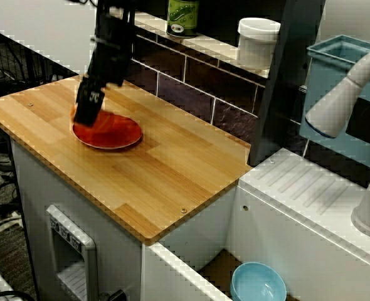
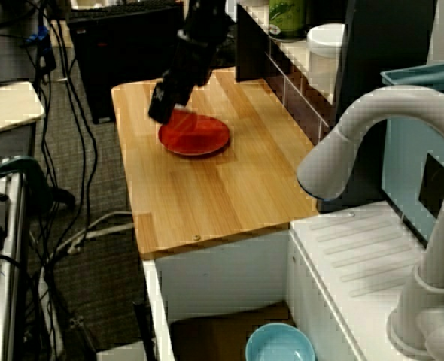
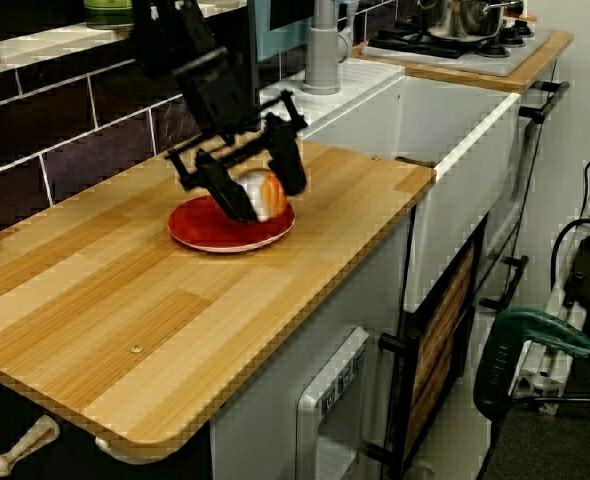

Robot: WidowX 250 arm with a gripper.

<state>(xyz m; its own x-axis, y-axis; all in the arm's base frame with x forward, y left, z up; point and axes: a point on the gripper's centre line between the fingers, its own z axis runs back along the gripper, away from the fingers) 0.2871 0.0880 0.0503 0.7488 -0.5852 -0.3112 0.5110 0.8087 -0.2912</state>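
A red plate (image 1: 113,133) (image 2: 199,137) (image 3: 215,232) lies on the wooden counter (image 1: 166,175). An orange and white toy food piece (image 3: 260,192) is held between my gripper's fingers over the plate. My black gripper (image 3: 263,198) (image 1: 84,116) (image 2: 162,113) is lowered over the plate, its two fingers (image 3: 223,192) spread wide on either side of the toy. The toy fills the gap. In the view from the sink side and in the view over the tap, the arm hides the toy.
A tiled ledge behind the counter carries a green can (image 1: 182,15) and a white cup (image 1: 258,41). Right of the counter is a white sink with a blue bowl (image 1: 258,283), a grey tap (image 2: 357,143) and a blue rack (image 1: 338,75). A pot (image 3: 465,15) stands on the stove.
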